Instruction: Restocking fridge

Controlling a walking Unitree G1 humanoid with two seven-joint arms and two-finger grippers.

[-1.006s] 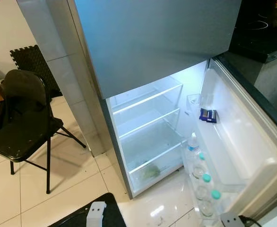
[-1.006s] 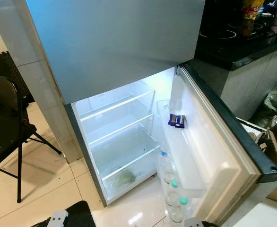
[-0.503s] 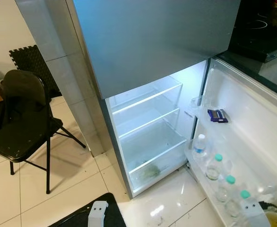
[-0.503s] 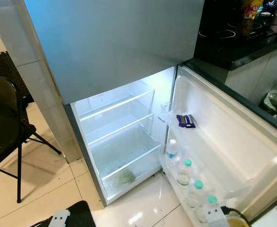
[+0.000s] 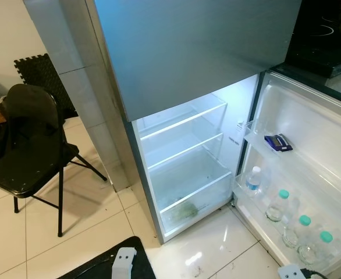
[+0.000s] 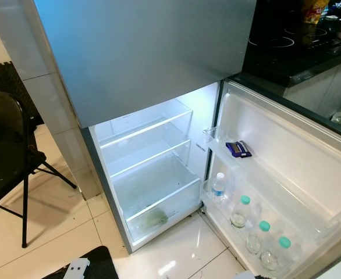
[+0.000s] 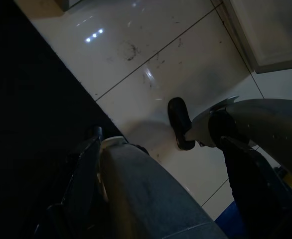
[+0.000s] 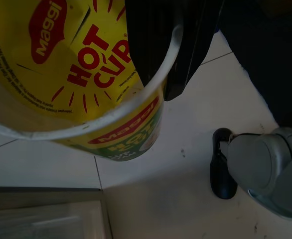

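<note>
Fridge stood open in front of the robot, its shelves bare and lit, with bottles and a small packet in the door. Right gripper was clamped on the rim of a yellow noodle cup, held low over the floor. From the cup, the fridge lay ahead and to the left. Left gripper hung idle; I cannot tell its fingers' state.
</note>
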